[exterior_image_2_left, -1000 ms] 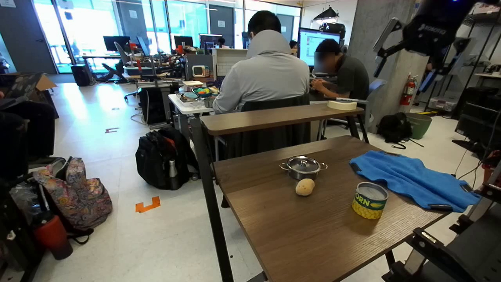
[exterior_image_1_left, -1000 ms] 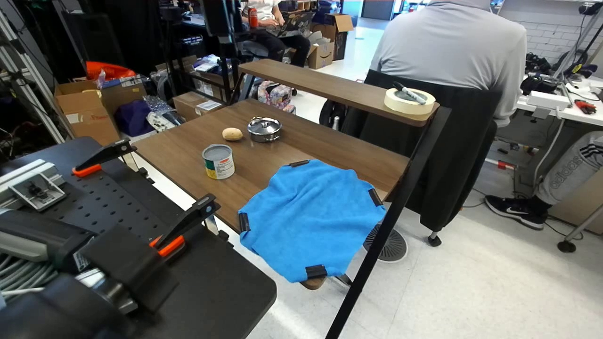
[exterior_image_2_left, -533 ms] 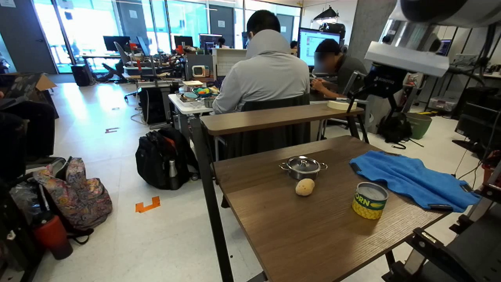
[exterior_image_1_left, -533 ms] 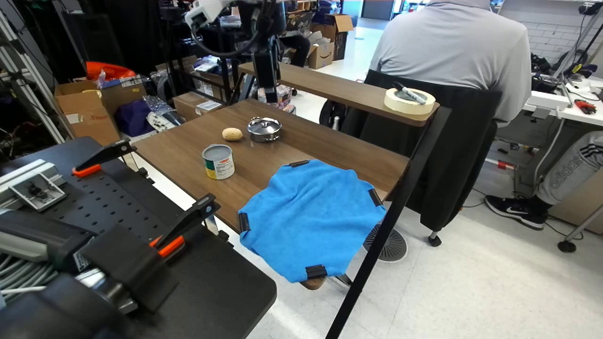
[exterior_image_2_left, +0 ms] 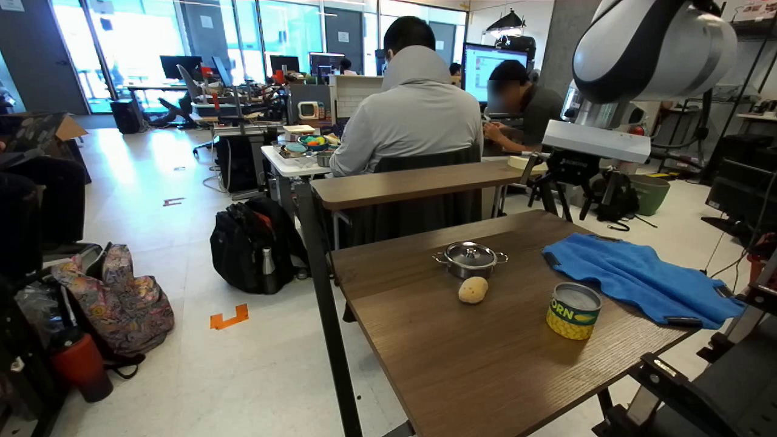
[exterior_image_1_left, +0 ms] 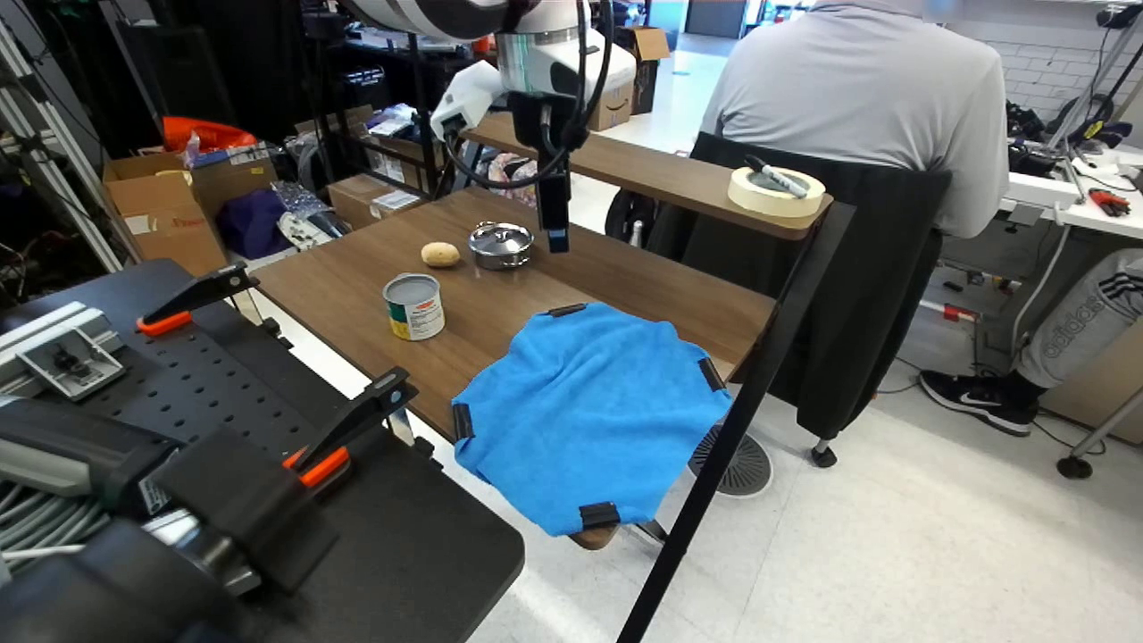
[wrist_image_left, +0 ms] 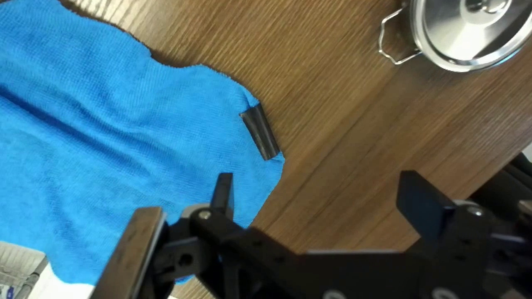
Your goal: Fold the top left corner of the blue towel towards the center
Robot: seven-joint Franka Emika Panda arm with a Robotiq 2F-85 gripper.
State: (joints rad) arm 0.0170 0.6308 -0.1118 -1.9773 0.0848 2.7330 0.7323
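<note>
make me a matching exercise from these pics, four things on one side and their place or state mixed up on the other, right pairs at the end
Things:
1. blue towel
2. pincer
3. tape roll
4. metal pot

Place or state:
A. lidded, standing near the potato
B. on the raised shelf, with a marker lying on it
C. spread out, black strips along its edge
D. open, holding nothing

Pairs: 1-C; 2-D; 3-B; 4-A

Table [exterior_image_2_left: 425, 358] (brown) bears towel [exterior_image_1_left: 594, 420]; can [exterior_image_2_left: 572, 314]; potato [exterior_image_2_left: 473, 290]; pot [exterior_image_2_left: 470, 262]
</note>
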